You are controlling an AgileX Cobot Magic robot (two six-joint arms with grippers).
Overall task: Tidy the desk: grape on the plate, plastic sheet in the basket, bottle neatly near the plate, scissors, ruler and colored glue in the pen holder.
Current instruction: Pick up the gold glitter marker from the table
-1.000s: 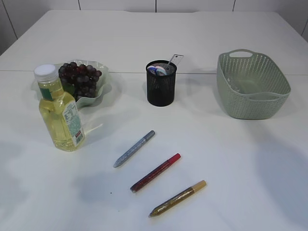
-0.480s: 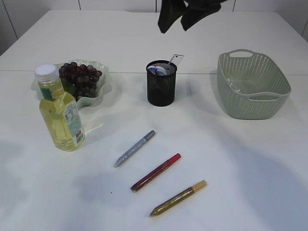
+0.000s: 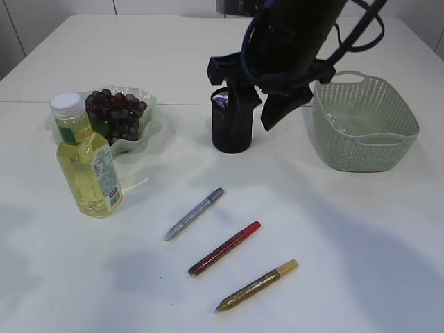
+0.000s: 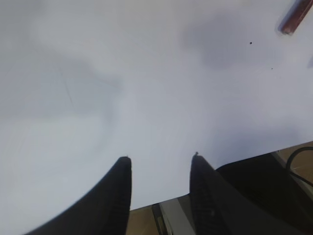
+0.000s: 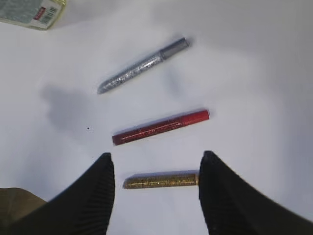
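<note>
The right gripper (image 5: 155,161) has its jaws spread apart and empty, raised above the table (image 3: 333,229). In the right wrist view the gold glue pen (image 5: 160,180) lies between the fingers, with the red glue pen (image 5: 160,127) and silver glue pen (image 5: 142,65) beyond. The left gripper (image 4: 160,164) is parted and empty over bare table near its edge. The pen holder (image 3: 229,132) stands partly behind the right arm (image 3: 291,35). Grapes (image 3: 114,111) rest on the plate (image 3: 149,132); the bottle (image 3: 87,163) stands upright just beside it. The basket (image 3: 364,128) sits at right.
</note>
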